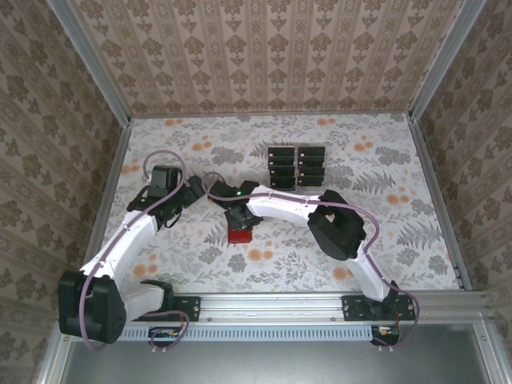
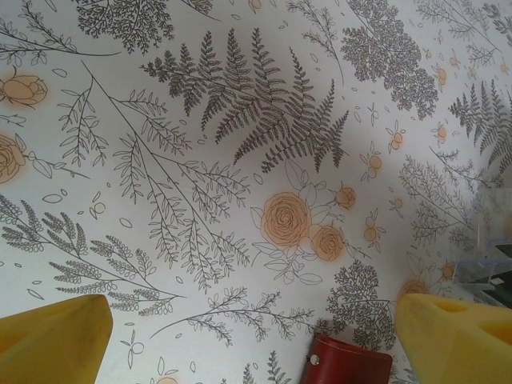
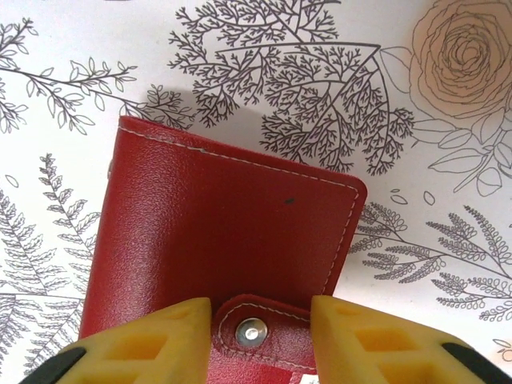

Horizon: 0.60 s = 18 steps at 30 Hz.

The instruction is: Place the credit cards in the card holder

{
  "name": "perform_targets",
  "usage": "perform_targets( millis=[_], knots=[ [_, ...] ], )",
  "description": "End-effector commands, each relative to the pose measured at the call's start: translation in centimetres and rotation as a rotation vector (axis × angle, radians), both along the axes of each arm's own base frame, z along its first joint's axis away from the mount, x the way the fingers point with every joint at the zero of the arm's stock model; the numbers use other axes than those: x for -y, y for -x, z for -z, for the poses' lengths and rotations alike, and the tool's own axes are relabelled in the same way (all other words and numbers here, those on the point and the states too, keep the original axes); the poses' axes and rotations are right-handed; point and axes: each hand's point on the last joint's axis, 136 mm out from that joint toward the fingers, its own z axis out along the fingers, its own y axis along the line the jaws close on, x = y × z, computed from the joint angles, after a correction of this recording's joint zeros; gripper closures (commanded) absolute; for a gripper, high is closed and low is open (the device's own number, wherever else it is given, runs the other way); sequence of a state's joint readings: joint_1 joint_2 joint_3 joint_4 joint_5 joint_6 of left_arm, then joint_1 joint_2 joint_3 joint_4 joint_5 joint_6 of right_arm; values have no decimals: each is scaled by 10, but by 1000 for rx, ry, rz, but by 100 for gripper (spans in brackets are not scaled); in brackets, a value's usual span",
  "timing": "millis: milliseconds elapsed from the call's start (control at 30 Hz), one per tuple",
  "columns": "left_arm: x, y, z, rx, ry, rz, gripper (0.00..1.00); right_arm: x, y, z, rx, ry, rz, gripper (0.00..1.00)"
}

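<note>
My right pincer [image 3: 262, 324] straddles the red card holder's [image 3: 224, 232] snap tab [image 3: 274, 314], grip unclear; I should pinch squarely and lift gently.

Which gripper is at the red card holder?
The right gripper: its yellow fingers flank the snap tab of the card holder. The left gripper hangs wide open off to one side.

Glossy leather-like card holder [image 3: 224, 240] — shiny metal snap [image 3: 251, 332].
</note>
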State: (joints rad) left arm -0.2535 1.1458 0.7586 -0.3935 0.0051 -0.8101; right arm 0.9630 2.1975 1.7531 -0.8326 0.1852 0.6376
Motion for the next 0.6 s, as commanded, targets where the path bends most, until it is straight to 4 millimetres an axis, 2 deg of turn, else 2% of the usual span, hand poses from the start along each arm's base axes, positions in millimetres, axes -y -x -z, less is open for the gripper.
perform_targets(
  millis=[0, 233, 367, 567],
  knots=[
    [1, -2, -1, 10, -5, 23, 0, 10, -1, 6, 13, 68, 12, 72],
    [2, -2, -1, 10, -5, 33, 0, 16, 1, 6, 17, 66, 3, 100],
    [4, 0, 2, 5, -2, 51, 0, 22, -4, -9, 54, 30, 14, 100],
    [22, 1, 4, 17, 62, 134, 0, 29, -9, -42, 99, -107, 53, 100]
  ],
)
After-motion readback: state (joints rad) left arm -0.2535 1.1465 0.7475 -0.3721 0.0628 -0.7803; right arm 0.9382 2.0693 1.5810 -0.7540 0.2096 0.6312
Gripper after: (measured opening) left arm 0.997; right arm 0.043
